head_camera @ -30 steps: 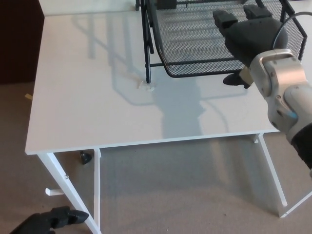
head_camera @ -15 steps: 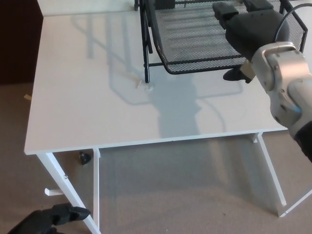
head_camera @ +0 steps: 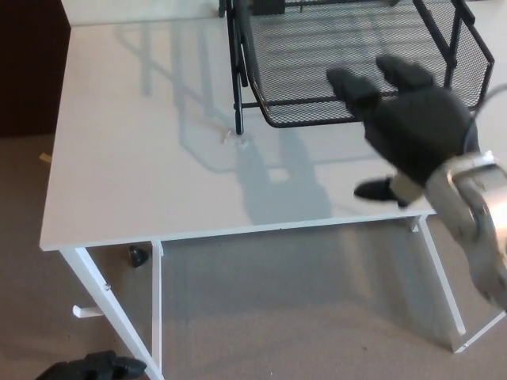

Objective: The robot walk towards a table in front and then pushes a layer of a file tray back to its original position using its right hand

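A black wire-mesh file tray (head_camera: 317, 55) stands at the far right of the white table (head_camera: 150, 166). Its lower layer's front rim (head_camera: 313, 119) juts toward me past the black frame post (head_camera: 237, 95). My right hand (head_camera: 404, 127) hovers just in front of that rim, apart from it, open with its fingers spread and pointing at the mesh. The silver forearm runs off the right edge. Low at the bottom left, only a dark part of my left hand (head_camera: 91, 367) shows beside a table leg.
A white table leg (head_camera: 103, 305) slants down at the left, and more white legs (head_camera: 444, 277) stand at the right over beige carpet. A small white scrap (head_camera: 242, 142) lies on the tabletop near the tray's post. A dark cabinet fills the far left.
The tray's layer is still about where it was. My right hand has drawn back toward me and lower, leaving the tray's rim. The left hand dropped lower in the picture.
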